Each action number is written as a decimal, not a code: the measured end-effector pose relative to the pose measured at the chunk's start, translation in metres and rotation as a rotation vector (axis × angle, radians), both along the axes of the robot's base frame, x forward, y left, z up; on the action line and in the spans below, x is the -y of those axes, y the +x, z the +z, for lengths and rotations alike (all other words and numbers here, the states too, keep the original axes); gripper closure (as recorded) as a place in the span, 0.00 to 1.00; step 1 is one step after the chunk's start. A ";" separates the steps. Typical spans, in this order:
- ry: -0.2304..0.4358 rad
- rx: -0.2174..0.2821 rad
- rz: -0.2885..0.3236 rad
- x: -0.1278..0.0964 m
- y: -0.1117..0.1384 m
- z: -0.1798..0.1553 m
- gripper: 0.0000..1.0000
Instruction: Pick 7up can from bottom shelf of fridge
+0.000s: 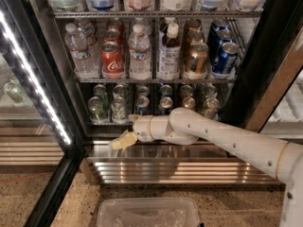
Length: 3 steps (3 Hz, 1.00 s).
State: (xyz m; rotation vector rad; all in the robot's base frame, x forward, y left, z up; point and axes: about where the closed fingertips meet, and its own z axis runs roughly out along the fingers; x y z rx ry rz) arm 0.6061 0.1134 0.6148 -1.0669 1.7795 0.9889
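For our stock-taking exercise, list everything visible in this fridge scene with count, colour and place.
fridge: one, black frame
LED strip: one, white, door edge
water bottles: at least three, clear, middle shelf
Coca-Cola can: one, red, middle shelf front
gold-brown cans: at least two, middle shelf right
blue cans: at least two, middle shelf far right
green cans: at least two, bottom shelf left
plastic bin: one, clear, floor
arm: one, white, from right
gripper: one, yellowish, just below bottom shelf's left front

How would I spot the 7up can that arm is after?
Look in the open fridge at its bottom shelf, the lowest wire rack. The 7up can stands at the front near the left end, just above the gripper. It is green with a silver top, unlike the blue cans and gold-brown cans to its right.
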 end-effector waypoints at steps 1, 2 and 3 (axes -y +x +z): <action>-0.026 0.117 -0.054 -0.009 -0.024 0.035 0.05; -0.006 0.144 -0.049 -0.026 -0.028 0.043 0.06; 0.064 0.058 0.043 -0.056 -0.021 0.026 0.01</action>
